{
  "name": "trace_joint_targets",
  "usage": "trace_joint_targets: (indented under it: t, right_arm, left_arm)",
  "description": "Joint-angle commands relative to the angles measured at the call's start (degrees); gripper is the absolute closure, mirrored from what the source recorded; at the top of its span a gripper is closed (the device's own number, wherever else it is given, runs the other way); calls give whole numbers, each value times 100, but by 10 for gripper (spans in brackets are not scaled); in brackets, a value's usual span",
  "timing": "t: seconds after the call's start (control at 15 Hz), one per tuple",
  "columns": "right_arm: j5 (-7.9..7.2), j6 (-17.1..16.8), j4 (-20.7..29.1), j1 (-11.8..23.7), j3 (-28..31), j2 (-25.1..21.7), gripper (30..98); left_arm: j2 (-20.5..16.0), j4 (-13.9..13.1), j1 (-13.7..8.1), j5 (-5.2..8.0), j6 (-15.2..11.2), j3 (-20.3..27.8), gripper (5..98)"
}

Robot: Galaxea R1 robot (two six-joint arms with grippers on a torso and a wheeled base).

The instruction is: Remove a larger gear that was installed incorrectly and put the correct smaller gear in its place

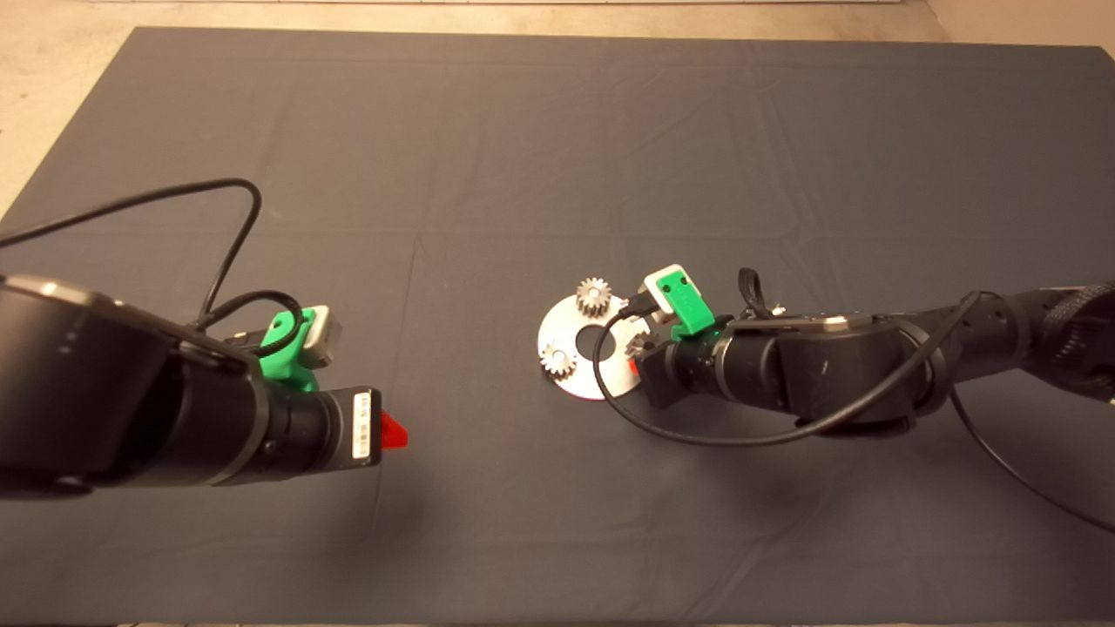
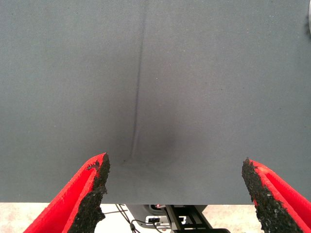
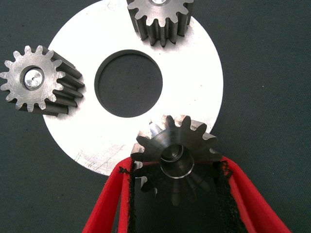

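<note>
A silver disc (image 1: 571, 324) (image 3: 199, 73) with a round central hole lies on the mat. Two small pinions stand on it, one at the far side (image 1: 594, 298) (image 3: 160, 19) and one at the near left (image 1: 557, 359) (image 3: 41, 80). My right gripper (image 1: 638, 359) (image 3: 175, 194) is at the disc's right edge. Its fingers press both sides of the larger gear (image 3: 175, 160), which looks wider than the pinions and sits tilted. My left gripper (image 1: 392, 431) (image 2: 177, 194) hangs open and empty over bare mat to the left. No spare smaller gear shows.
The dark mat (image 1: 557, 157) covers the table, with pale floor beyond its far edge. The right arm's black cable (image 1: 697, 435) loops over the mat beside the disc. The left arm's cable (image 1: 235, 226) arcs above its wrist.
</note>
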Motion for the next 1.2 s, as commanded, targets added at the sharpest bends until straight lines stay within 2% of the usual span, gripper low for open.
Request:
trace_joint_targets:
  t: [0.0,0.4,1.13]
  right_arm:
    - [-735,15,62,33,128,24,947]
    - [-735,15,62,25,14,94,946]
    - [-735,15,115,33,137,252,926]
  left_arm:
    - [-21,65,-15,759,17,122,347]
    - [-21,56,-15,759,149,87,347]
    - [-3,29,-15,759,149,131,347]
